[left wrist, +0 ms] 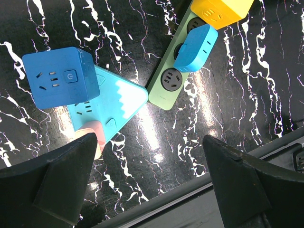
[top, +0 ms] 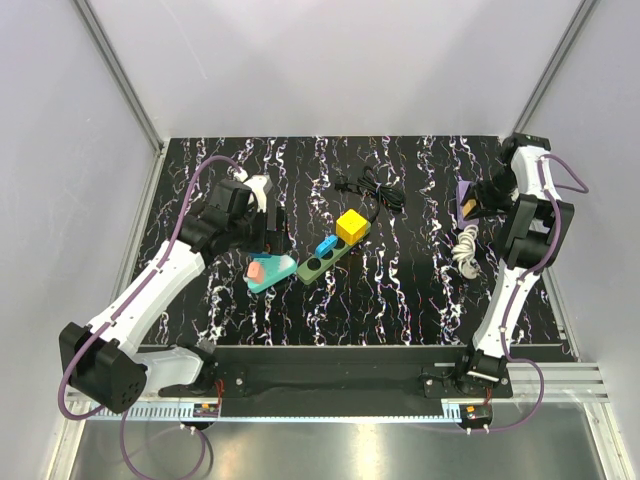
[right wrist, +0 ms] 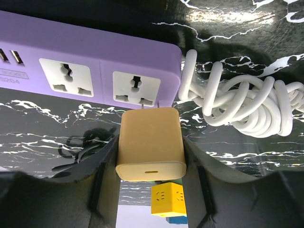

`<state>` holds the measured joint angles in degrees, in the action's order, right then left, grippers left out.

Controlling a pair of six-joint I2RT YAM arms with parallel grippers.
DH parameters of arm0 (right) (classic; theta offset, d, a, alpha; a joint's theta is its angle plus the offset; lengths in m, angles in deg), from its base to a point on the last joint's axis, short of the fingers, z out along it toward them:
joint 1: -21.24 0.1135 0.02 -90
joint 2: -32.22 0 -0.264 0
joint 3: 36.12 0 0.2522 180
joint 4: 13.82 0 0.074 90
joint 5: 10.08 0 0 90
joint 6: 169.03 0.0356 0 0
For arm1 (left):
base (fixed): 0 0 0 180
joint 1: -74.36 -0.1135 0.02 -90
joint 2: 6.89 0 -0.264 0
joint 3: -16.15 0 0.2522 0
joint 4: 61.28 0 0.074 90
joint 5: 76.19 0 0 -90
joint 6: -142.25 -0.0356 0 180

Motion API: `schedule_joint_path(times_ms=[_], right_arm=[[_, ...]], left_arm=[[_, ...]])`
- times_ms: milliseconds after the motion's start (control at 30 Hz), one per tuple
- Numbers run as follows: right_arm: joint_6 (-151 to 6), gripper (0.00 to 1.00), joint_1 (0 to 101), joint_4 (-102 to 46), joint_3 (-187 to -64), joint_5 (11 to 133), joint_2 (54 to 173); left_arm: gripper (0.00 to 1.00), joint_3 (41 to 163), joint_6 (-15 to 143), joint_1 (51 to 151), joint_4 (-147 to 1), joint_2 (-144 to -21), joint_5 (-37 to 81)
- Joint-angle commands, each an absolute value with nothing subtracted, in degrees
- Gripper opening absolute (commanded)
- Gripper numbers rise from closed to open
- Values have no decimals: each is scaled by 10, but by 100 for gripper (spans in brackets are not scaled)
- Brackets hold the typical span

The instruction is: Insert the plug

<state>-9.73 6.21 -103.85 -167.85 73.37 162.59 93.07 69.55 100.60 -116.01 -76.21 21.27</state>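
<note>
Right wrist view shows the right gripper [right wrist: 150, 159] clamped on the tan charger plug [right wrist: 150, 140], whose prongs [right wrist: 143, 108] point straight at the socket [right wrist: 136, 89] of the purple power strip [right wrist: 95, 52] just ahead, at the far right of the scene, while the left gripper [left wrist: 149, 175], wide open and empty, is well apart.

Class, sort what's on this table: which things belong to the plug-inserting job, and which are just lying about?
Job: tan plug, purple power strip, right fingers holding the plug.
Lying about: green power strip, yellow cube, blue adapter, teal strip, blue cube socket, black cable.
</note>
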Motion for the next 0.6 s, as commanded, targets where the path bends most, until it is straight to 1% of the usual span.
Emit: schedule_joint_path(times_ms=[0,233,567], right_arm=[[-78,0,61,-1157,-1710,748,1624],[-68,0,59,-1158,-1728,752,1637],[-33,0,59,-1149,-1686,768,1624]], left_arm=[[99,929,684,1008,-1141,-743,209],[99,929,685,1008,-1140,-743,212],[99,929,685,1009,-1141,-745,216]])
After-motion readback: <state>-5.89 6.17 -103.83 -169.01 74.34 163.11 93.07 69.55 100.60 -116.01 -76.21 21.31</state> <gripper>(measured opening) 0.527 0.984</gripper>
